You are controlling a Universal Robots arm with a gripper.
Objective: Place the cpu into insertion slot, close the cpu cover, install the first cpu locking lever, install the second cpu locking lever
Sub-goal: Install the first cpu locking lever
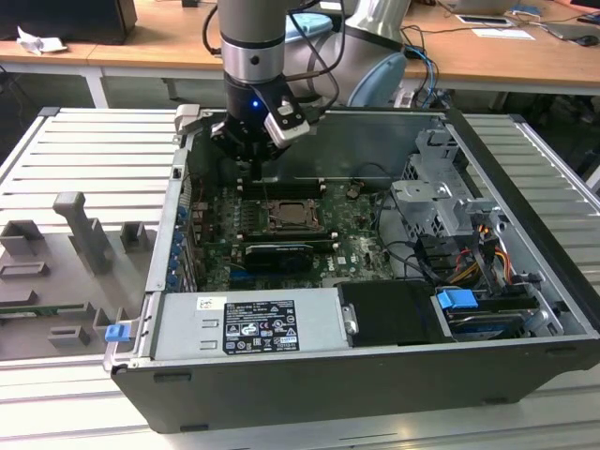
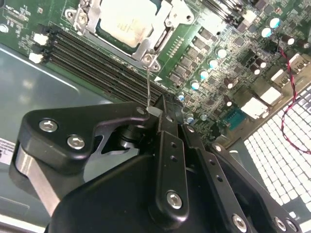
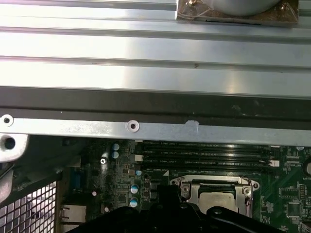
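Observation:
The cpu (image 2: 127, 19) lies in the insertion slot (image 1: 273, 226) with its pale metal face up, also seen as the cpu (image 3: 219, 199) in the first wrist view. The silvery cpu cover (image 2: 163, 30) lies flat around it. A thin wire locking lever (image 2: 148, 82) rises from the socket's corner to my gripper (image 2: 164, 107), which looks shut on the lever's flat end. In the exterior view my gripper (image 1: 253, 161) hangs above the board, just behind the socket towards the case's back wall. My black fingers (image 3: 167, 196) sit close beside the socket.
Long black memory slots (image 2: 97, 63) run beside the socket. A black card (image 1: 277, 253) lies in front of it. The power supply (image 1: 248, 323), the drive cage (image 1: 436, 202) and loose cables (image 1: 487, 253) crowd the case. The case wall (image 3: 146, 73) stands close behind. Grey fixtures (image 1: 80, 234) sit outside.

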